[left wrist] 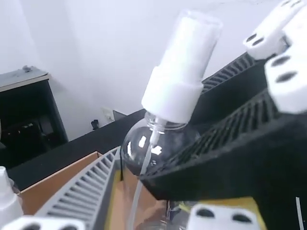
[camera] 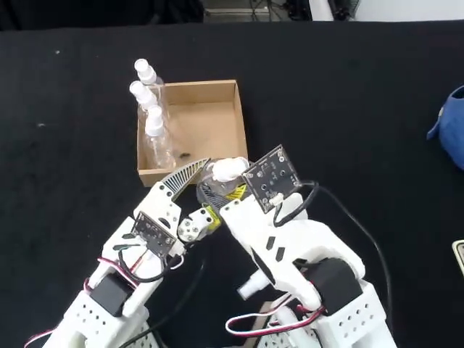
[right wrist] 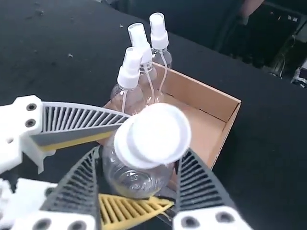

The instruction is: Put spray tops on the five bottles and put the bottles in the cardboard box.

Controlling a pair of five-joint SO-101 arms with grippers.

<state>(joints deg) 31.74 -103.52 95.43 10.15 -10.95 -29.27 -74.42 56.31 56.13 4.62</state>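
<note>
Clear bottles [camera: 161, 148] with white spray tops [camera: 154, 120]; brown box [camera: 210, 123]; black desk [camera: 348, 109]; white arms [camera: 290, 246] with ribbed grey, black and yellow jaws; blue object [camera: 451, 134].

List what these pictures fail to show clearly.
- Left wrist view: the held bottle has its base cut off at the picture's edge and covered by the right gripper.
- High view: its body is mostly hidden under both arms; whether the spray top is fully seated cannot be told.
- High view: the cardboard box has its near-right corner covered by the arms.
- High view: the blue object is cut by the right edge; unidentifiable.
</note>
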